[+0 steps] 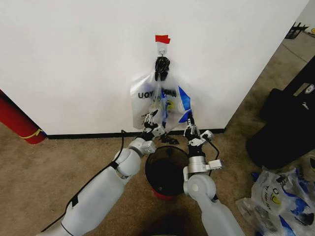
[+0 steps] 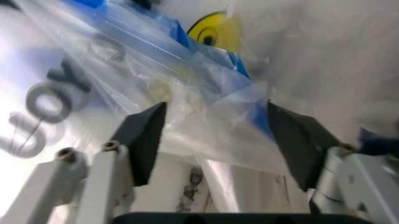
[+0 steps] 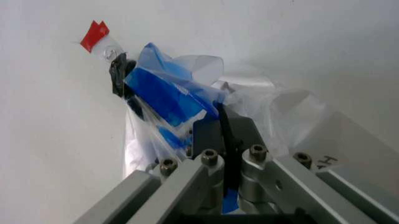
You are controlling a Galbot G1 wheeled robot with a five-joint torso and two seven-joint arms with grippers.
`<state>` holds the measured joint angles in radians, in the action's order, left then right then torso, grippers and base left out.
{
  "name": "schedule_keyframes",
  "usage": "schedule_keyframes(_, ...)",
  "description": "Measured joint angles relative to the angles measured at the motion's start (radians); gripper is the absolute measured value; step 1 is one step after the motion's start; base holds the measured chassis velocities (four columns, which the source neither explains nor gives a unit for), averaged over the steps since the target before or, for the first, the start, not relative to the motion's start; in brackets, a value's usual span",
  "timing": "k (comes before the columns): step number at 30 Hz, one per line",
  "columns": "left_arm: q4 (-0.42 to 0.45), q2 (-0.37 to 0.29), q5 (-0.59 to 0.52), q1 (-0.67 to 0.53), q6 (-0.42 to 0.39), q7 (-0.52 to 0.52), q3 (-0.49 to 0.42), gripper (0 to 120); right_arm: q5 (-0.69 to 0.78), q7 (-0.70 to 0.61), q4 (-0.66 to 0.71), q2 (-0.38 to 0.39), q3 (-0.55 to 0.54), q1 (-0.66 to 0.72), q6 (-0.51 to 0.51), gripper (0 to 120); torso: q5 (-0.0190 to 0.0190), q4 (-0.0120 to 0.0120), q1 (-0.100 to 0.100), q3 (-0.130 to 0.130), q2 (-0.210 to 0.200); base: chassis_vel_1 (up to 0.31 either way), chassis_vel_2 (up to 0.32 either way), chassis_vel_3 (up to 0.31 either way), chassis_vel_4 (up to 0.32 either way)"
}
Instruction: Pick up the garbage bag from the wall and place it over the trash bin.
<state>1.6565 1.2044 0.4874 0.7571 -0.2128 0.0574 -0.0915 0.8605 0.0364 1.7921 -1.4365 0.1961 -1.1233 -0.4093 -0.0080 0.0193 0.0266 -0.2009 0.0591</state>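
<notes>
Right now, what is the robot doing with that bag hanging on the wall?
The robot is reaching up with both arms to the garbage bag, which hangs from a small hook on the white wall, under a red tape strip. Its left hand is open, with loose plastic between its fingers. Its right hand is shut on a blue part of the bag. The black trash bin waits on the floor right below, between the arms.
</notes>
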Motion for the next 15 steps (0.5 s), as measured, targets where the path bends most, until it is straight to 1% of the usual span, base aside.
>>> schedule_keyframes(1, 0.0, 0.0, 0.0, 0.0, 0.0, 0.0, 0.0, 61, 0.0, 0.0, 0.0, 0.0, 0.0, 0.0, 0.0, 0, 0.0, 0.0, 0.0, 0.0, 0.0, 0.0, 0.0, 0.0, 0.0)
schedule_keyframes(3, 0.004, 0.008, 0.002, 0.006, -0.01, 0.019, 0.007, 52, -0.004, 0.002, 0.001, 0.001, -0.001, -0.002, -0.001, 0, -0.0001, 0.0, 0.0, 0.0, 0.0, 0.0, 0.0, 0.0, 0.0)
schedule_keyframes(4, 0.007, 0.01, 0.0, 0.01, -0.011, 0.026, 0.013, 46, -0.007, 0.003, 0.002, 0.001, -0.002, -0.004, -0.001, 0, 0.0, 0.0, 0.0, 0.0, 0.0, 0.0, 0.0, 0.0, 0.0)
schedule_keyframes(6, 0.013, 0.01, -0.017, 0.016, -0.01, 0.036, 0.023, 39, -0.01, 0.004, 0.003, 0.002, -0.002, -0.006, -0.002, 0, 0.0, 0.0, 0.0, 0.0, 0.0, 0.0, 0.0, 0.0, 0.0)
schedule_keyframes(7, 0.013, 0.01, -0.017, 0.016, -0.01, 0.036, 0.023, 39, -0.01, 0.004, 0.003, 0.002, -0.002, -0.006, -0.002, 0, 0.0, 0.0, 0.0, 0.0, 0.0, 0.0, 0.0, 0.0, 0.0)
schedule_keyframes(11, 0.033, 0.002, -0.108, 0.023, -0.004, 0.058, 0.037, 22, -0.015, 0.005, 0.003, 0.002, -0.002, -0.009, -0.003, 0, 0.0, -0.0001, 0.0, 0.0, 0.0, 0.0, 0.0, 0.0, 0.0)
schedule_keyframes(14, 0.053, -0.003, -0.211, 0.025, -0.003, 0.078, 0.051, 10, -0.02, 0.005, 0.002, 0.0, -0.002, -0.011, -0.005, 0, 0.0, 0.0, 0.0, 0.0, 0.0, 0.0, 0.0, 0.0, 0.0)
schedule_keyframes(15, 0.053, -0.003, -0.211, 0.025, -0.003, 0.078, 0.051, 10, -0.02, 0.005, 0.002, 0.0, -0.002, -0.011, -0.005, 0, 0.0, 0.0, 0.0, 0.0, 0.0, 0.0, 0.0, 0.0, 0.0)
